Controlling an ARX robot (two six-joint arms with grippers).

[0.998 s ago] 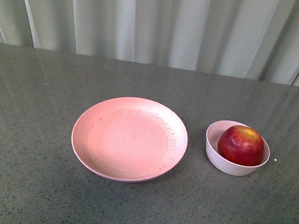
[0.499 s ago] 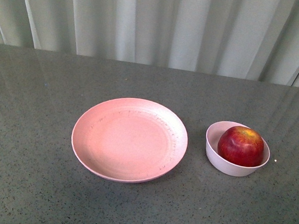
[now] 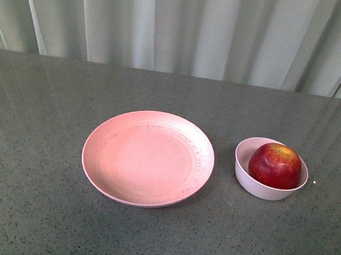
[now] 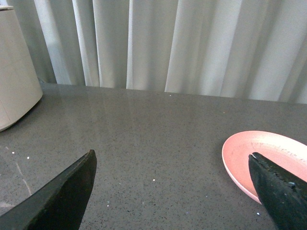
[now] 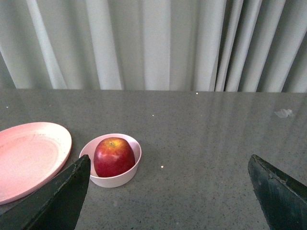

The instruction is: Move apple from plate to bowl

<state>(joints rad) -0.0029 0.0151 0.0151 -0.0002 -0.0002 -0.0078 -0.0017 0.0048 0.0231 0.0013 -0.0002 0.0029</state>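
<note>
Front view: the apple (image 3: 274, 165) sits inside the bowl (image 3: 245, 171) at the right of centre, filling most of it, while the plate (image 3: 147, 158) lies bare just to the bowl's left, the two near but apart; neither arm appears here, and the task reads as complete. Left wrist view: the left gripper (image 4: 172, 189) hangs above the grey table (image 4: 144, 143) with its two dark fingers spread wide at the lower corners of the frame, holding and touching nothing; only an edge of the plate shows at the lower right, beside one finger, and a white object (image 4: 14, 91) stands at the upper left. Right wrist view: the right gripper (image 5: 170, 191) is likewise spread wide and empty, its fingers at the lower corners; the apple in the bowl lies ahead, toward the lower left of centre, near one finger, with the plate at the left edge. The right arm is judged the nearer to the apple, which is round with its stem dip upward.
</note>
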